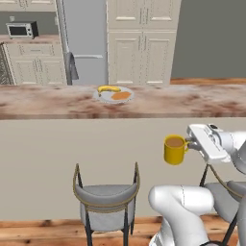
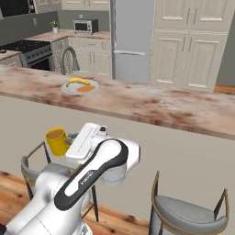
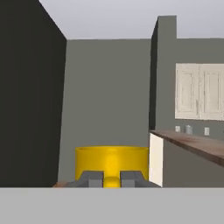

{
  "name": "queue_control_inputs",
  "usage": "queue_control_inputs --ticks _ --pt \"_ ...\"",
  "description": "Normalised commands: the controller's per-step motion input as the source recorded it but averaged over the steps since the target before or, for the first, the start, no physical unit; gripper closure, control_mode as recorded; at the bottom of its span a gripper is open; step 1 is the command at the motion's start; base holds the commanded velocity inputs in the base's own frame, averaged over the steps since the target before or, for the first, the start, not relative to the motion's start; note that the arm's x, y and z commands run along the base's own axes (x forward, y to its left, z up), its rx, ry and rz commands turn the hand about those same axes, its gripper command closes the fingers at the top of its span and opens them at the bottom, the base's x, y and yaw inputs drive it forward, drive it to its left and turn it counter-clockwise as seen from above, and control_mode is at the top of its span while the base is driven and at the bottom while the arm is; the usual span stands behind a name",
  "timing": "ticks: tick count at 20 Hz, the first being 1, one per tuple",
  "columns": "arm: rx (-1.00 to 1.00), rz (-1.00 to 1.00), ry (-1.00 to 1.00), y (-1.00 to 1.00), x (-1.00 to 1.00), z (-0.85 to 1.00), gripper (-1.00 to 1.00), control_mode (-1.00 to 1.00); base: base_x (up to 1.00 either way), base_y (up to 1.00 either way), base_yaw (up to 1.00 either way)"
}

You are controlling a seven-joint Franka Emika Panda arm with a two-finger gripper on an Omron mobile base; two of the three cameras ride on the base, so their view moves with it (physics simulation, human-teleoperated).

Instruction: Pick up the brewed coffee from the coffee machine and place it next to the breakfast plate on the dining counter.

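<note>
The brewed coffee [image 1: 175,150], a small yellow mug holding brown liquid, hangs upright in the air in front of the dining counter's beige front, about level with the top. My gripper [image 1: 188,142] is shut on its handle from the right. The right base view shows the mug [image 2: 57,140] left of the gripper [image 2: 72,138]. In the hand view the mug [image 3: 111,161] stands just beyond the fingertips [image 3: 92,178]. The breakfast plate [image 1: 114,94], with a banana and an orange piece, lies on the dining counter [image 1: 192,103], beyond and to the left of the mug. The coffee machine is out of view.
Two grey bar stools [image 1: 105,196] [image 2: 190,215] stand against the counter's front below the mug. Behind the counter are a curved faucet [image 2: 68,58], a fridge [image 1: 85,41], cream cabinets [image 1: 141,43], a microwave [image 1: 21,30] and a stove [image 2: 25,51].
</note>
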Motion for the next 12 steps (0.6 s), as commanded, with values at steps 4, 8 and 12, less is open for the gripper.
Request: queue_control_inputs --ticks 4,8,12 --pt "0.00 -0.08 -0.26 0.06 0.17 0.18 1.00 -1.00 0.00 0.00 0.00" --pt "0.00 -0.10 -0.19 0.15 0.20 0.49 1.00 -1.00 0.00 0.00 0.00" --pt "-0.02 -0.27 0.00 0.07 0.38 0.42 1.00 -1.00 0.00 0.00 0.00"
